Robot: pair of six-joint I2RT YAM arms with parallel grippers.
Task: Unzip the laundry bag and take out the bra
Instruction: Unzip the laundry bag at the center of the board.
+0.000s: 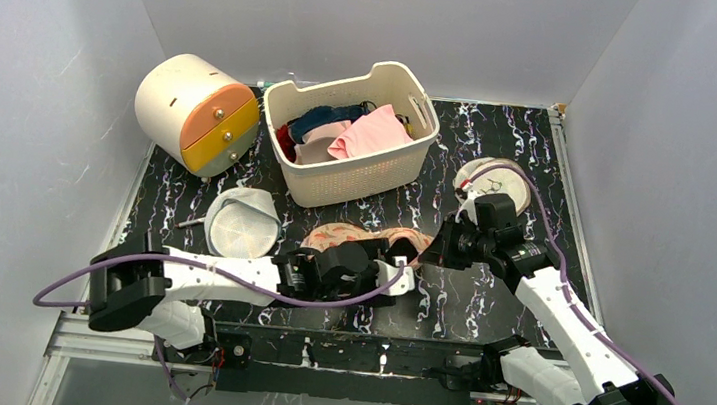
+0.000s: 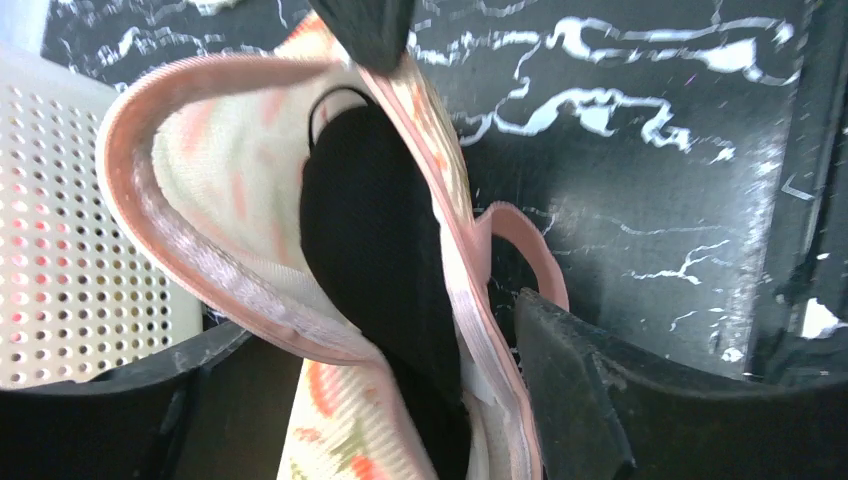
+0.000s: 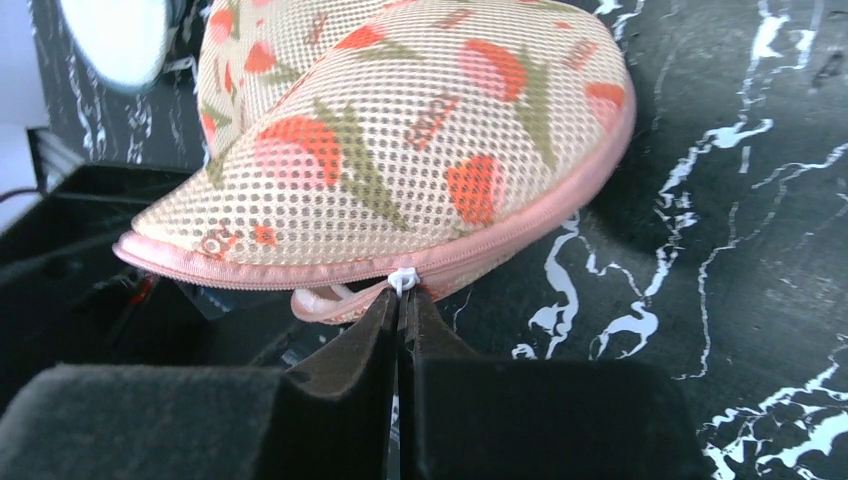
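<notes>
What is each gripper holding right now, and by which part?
Right gripper pinches the laundry bag by its white zipper pull. Left gripper is open, holding nothing.

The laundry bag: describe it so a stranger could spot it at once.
Find the white perforated plastic basket at the back. Just in front lies the beige mesh clamshell laundry bag. Unlike the plain white domed mesh bag beside it, it has red-orange flowers and pink trim.

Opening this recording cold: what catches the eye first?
The floral laundry bag lies mid-table, gaping partly open, with the black bra showing inside it in the left wrist view. The right gripper is shut on the bag's white zipper pull. Behind stands a white basket of garments.
</notes>
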